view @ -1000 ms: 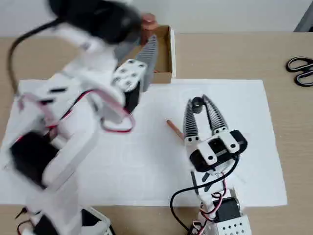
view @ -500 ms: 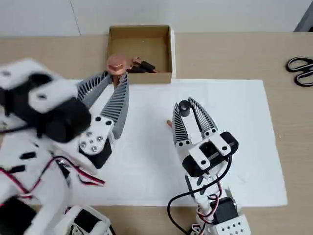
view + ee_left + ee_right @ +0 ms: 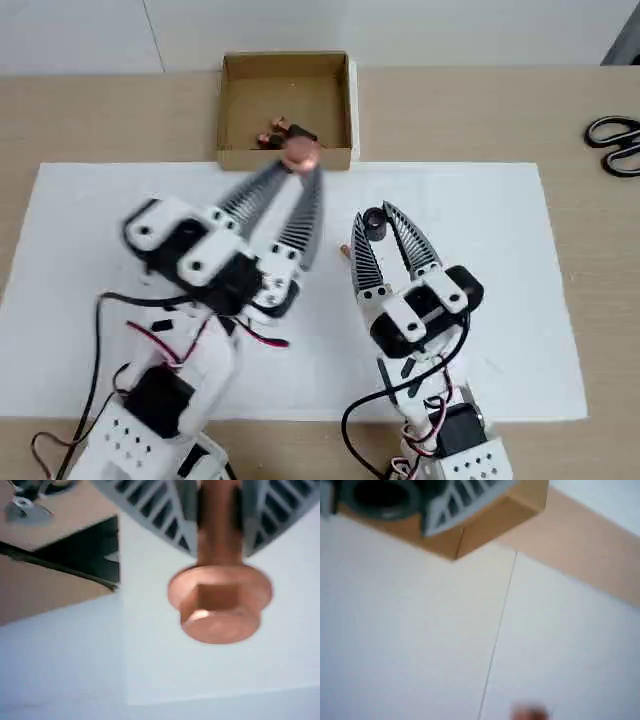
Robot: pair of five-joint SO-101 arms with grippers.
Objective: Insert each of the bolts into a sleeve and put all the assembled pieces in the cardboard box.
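My left gripper is shut on a copper bolt, whose hex head points away from the fingers and hangs above the white sheet, just in front of the cardboard box. My right gripper is shut on a black sleeve, seen end-on as a dark ring. The two tips are a short way apart. Another copper bolt lies on the sheet, mostly hidden by the right fingers. Assembled pieces lie in the box's front part.
A white paper sheet covers the middle of the wooden table. Black scissors lie at the far right edge. The box corner shows near the sleeve in the right wrist view.
The left arm swung back from over the box towards the sheet's middle, bringing its bolt close to the right gripper. The right gripper with the sleeve shifted slightly left.
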